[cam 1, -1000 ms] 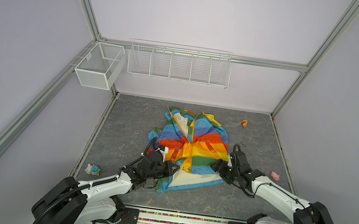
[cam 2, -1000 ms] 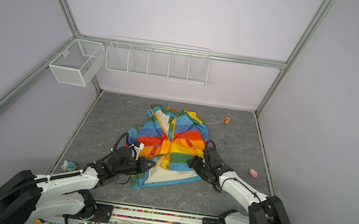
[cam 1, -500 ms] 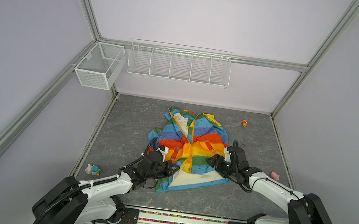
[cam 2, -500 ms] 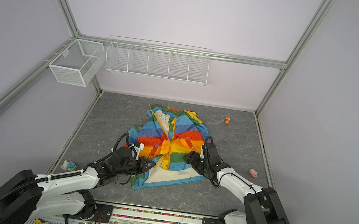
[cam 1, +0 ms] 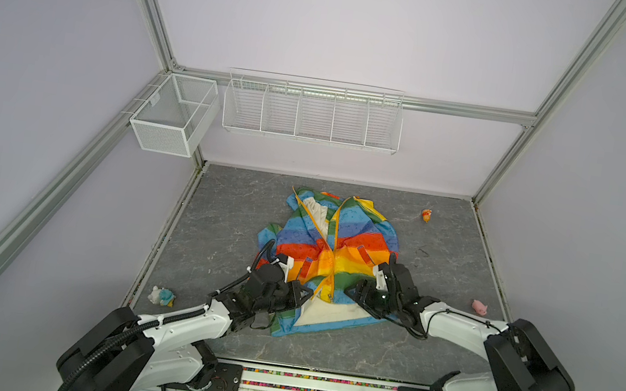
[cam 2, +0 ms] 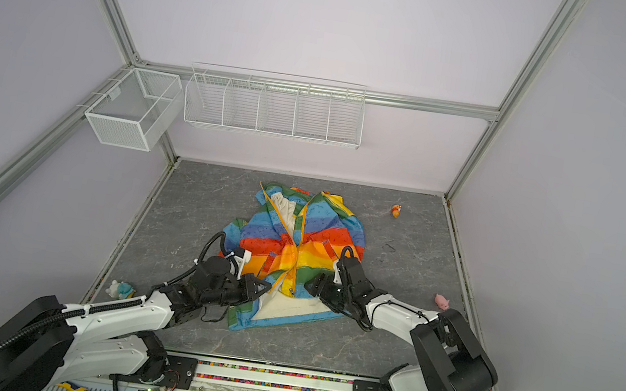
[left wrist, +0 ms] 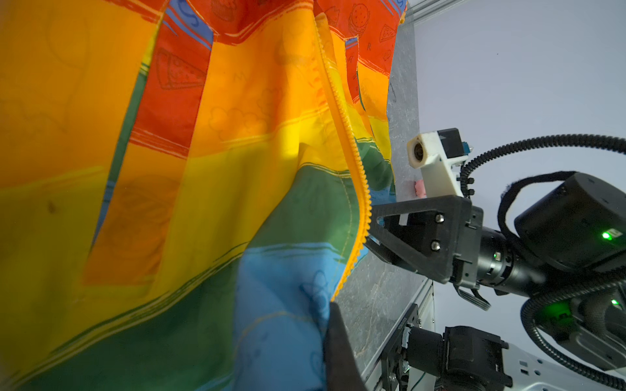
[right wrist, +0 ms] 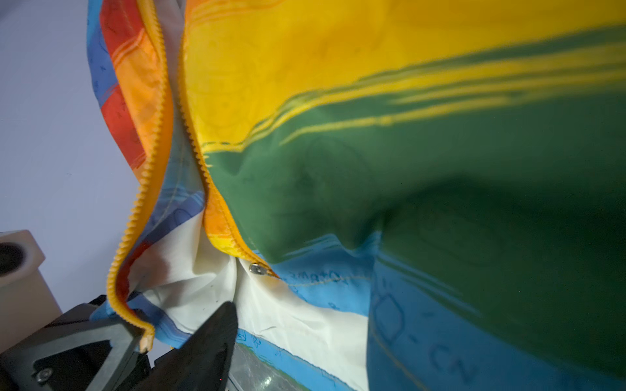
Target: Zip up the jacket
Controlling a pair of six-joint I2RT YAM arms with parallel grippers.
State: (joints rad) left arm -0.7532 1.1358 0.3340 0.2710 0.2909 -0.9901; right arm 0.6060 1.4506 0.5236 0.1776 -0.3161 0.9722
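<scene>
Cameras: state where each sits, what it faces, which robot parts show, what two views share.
Top view: overhead, front, looking down on the jacket; left gripper, right gripper show.
Top view: same aim at the table; same grippers.
Left wrist: behind the left gripper, facing the zipper; open right gripper shows.
Right wrist: behind the right gripper, facing the hem; left gripper pinches the zipper.
Shared: wrist views show the opposite gripper.

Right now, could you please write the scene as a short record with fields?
Garment: rainbow-striped jacket, on the grey table, front open, cream lining showing
Zipper: orange-yellow zipper strip, halves apart
Left gripper: shut on the jacket's lower zipper end
Right gripper: open, at the other front panel's lower edge
Other items: pink pig toy, orange toy, both apart from the jacket
</scene>
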